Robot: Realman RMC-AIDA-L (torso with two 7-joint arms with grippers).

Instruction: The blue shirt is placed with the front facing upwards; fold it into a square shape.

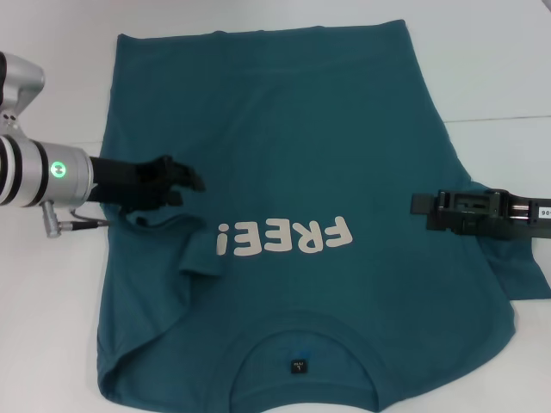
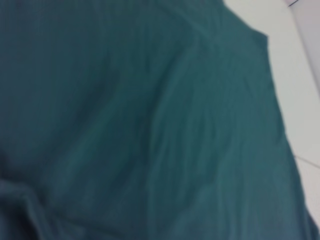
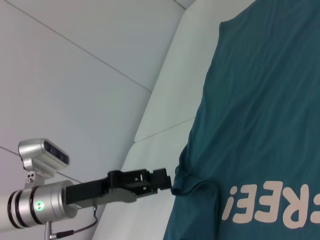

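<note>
The blue shirt (image 1: pixel 301 172) lies face up on the white table (image 1: pixel 499 60), filling the centre of the head view. Its white "FREE!" lettering (image 1: pixel 284 237) reads upside down from my side, and the neckline with a small dark label (image 1: pixel 297 366) sits at the lower edge of the frame.

My left gripper (image 1: pixel 176 181) reaches in from the left of the frame, low over the shirt's left edge. In the right wrist view it (image 3: pixel 167 182) meets a raised fold of cloth (image 3: pixel 192 187) at that edge — its fingers are parting, with no fabric between them, and a bunched ridge (image 1: pixel 185 245) of cloth lies just below it in the head view.

My right gripper (image 1: pixel 426 206) enters from the right of the frame, over the shirt's right side near the sleeve — whether its fingers are spread or closed I cannot tell.

The left wrist view shows only teal cloth (image 2: pixel 140 125) with a strip of table (image 2: pixel 300 100) at the right of the frame.
</note>
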